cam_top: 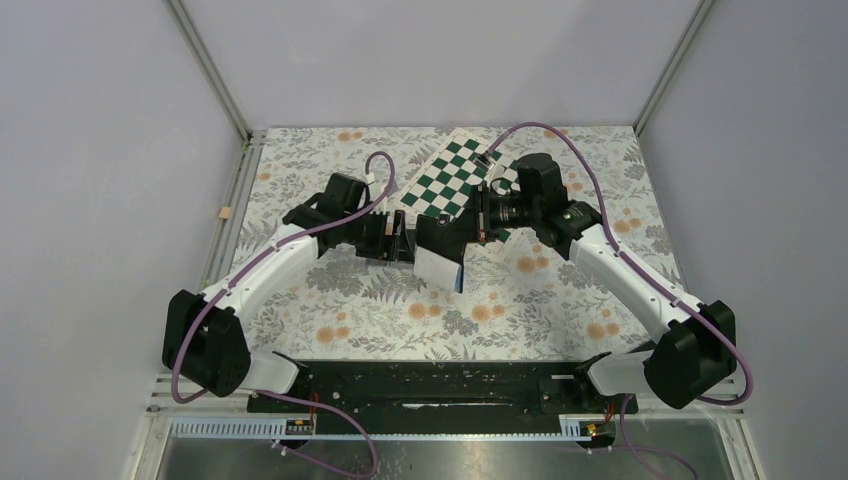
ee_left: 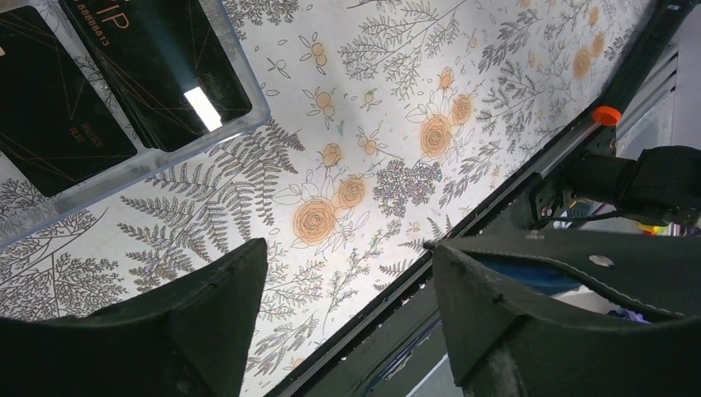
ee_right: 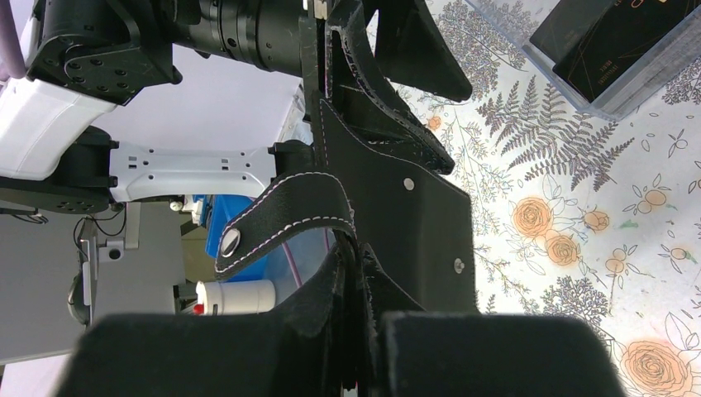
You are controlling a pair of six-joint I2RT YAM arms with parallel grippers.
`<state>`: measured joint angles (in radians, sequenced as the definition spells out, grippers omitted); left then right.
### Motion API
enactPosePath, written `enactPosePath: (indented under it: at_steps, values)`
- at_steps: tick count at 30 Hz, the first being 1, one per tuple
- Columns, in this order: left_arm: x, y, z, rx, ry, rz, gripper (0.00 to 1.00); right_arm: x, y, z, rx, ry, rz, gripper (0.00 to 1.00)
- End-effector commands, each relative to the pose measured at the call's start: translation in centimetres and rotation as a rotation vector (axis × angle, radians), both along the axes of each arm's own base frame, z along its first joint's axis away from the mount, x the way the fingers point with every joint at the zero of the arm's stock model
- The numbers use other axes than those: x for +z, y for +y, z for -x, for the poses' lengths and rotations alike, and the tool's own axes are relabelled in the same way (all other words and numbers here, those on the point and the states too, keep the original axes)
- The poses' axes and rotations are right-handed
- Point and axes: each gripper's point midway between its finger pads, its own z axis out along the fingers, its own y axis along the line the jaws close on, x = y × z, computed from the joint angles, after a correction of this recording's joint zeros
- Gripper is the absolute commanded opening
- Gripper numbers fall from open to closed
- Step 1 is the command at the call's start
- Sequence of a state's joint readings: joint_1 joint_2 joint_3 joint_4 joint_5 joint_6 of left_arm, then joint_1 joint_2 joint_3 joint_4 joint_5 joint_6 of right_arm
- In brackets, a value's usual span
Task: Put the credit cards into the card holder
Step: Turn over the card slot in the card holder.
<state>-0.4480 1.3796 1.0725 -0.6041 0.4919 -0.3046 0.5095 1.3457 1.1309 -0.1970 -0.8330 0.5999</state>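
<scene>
Right tool [ee_right: 364, 335] pressed together on the card holder [ee_right: 413, 215], which is held on edge off the surface [ee_left: 397, 99] over its middle, snap tab [ee_right: 273, 223] hanging loose. Left tool [ee_left: 347, 248] spread, floral print showing through the gap, just beside the holder's far flap; can't tell if they touch. Credit cards [ee_left: 157, 74] lie in a clear box [ee_left: 83, 194] mid-surface, two dark faces showing. Checkered board [cam_top: 455, 180] at the far edge.
</scene>
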Motion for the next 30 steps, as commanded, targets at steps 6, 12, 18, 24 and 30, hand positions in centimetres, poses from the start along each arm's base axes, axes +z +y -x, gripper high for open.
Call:
enactPosePath:
  at_steps: [6, 12, 18, 24, 30]
  values:
    - [3.8, -1.6, 1.2, -0.097, -0.066, 0.113, 0.63, 0.2, 0.1, -0.1, 0.004, -0.011, -0.004, 0.0]
    - [5.9, -2.3, 1.6, -0.141, -0.1, 0.17, 0.62, -0.1, 0.1, -0.2, 0.004, -0.007, 0.001, 0.0]
    - [7.6, -2.7, 1.7, -0.16, -0.128, 0.212, 0.62, -0.4, 0.1, -0.2, 0.004, 0.001, 0.003, 0.0]
    - [8.0, -3.2, 1.6, -0.151, -0.118, 0.257, 0.63, -0.2, 0.1, 0.1, 0.018, 0.005, -0.005, 0.0]
    - [9.0, -3.4, 0.8, -0.126, -0.116, 0.318, 0.66, 0.1, 0.2, 0.7, 0.038, 0.024, -0.025, 0.0]
